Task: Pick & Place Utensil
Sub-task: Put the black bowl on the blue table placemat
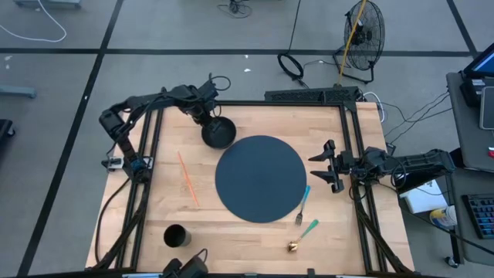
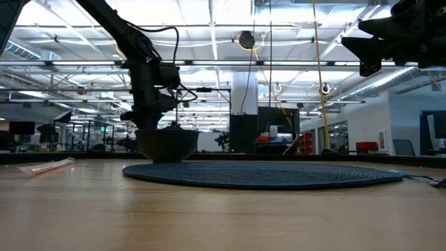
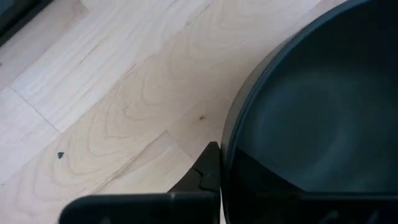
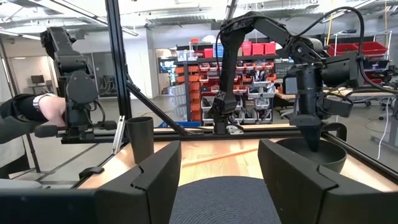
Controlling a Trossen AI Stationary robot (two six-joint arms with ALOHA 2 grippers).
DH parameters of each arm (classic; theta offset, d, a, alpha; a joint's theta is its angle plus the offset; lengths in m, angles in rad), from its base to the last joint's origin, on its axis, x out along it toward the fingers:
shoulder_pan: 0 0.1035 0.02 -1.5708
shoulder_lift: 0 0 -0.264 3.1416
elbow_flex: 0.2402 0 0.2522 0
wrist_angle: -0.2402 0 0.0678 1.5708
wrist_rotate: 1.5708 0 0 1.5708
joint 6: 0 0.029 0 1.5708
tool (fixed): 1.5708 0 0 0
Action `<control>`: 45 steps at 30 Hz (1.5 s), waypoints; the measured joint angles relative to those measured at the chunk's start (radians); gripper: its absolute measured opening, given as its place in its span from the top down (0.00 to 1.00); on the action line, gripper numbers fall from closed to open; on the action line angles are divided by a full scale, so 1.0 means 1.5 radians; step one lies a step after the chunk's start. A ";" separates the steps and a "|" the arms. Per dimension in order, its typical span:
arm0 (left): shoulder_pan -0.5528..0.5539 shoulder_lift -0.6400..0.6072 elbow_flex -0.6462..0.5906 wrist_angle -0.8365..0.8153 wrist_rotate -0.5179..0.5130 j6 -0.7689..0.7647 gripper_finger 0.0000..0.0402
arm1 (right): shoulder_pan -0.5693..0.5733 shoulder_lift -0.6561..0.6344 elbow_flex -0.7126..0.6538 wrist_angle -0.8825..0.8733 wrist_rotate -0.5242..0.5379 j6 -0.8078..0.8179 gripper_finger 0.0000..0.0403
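Two dark arms worked over the wooden bench [image 1: 247, 239] in the high view: the left end effector [image 1: 207, 120] sat clenched on the rim of a dark bowl [image 1: 218, 133] near the far left edge of the round dark mat [image 1: 261, 178], while the right end effector [image 1: 328, 166] hung released beside the mat's right side, holding nothing. A teal-handled fork [image 1: 302, 207] lay at the mat's near right edge, a second teal-handled utensil [image 1: 308, 228] just beside it with a small brass-coloured object [image 1: 293, 246] near its tip, an orange straw [image 1: 187, 179] lay left of the mat, and a dark cup [image 1: 176, 235] stood near the front left corner. From the low view the left arm came down onto the bowl [image 2: 166, 145], which stood at the mat's [image 2: 265, 174] edge, and the right end effector [image 2: 390, 38] hovered high above the bench. Through the left wrist view one finger [image 3: 208, 177] pressed against the outside of the bowl's wall [image 3: 311, 118]. Across the right wrist view the two fingers [image 4: 155, 180] stood well apart over the mat [image 4: 221, 199], with the cup [image 4: 140, 138], the bowl [image 4: 311, 155] and a person's hand [image 4: 53, 111] beyond.
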 joint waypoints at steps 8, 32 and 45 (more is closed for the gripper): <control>-0.001 -0.059 0.031 -0.030 0.001 0.005 0.99 | 0.000 0.000 0.000 0.000 0.000 0.000 0.48; -0.135 -0.162 0.049 -0.052 0.092 -0.030 0.98 | 0.000 0.000 0.000 0.012 0.001 0.000 0.48; -0.265 -0.109 0.215 -0.095 0.052 -0.038 0.98 | 0.000 0.000 0.000 0.042 0.001 -0.009 0.48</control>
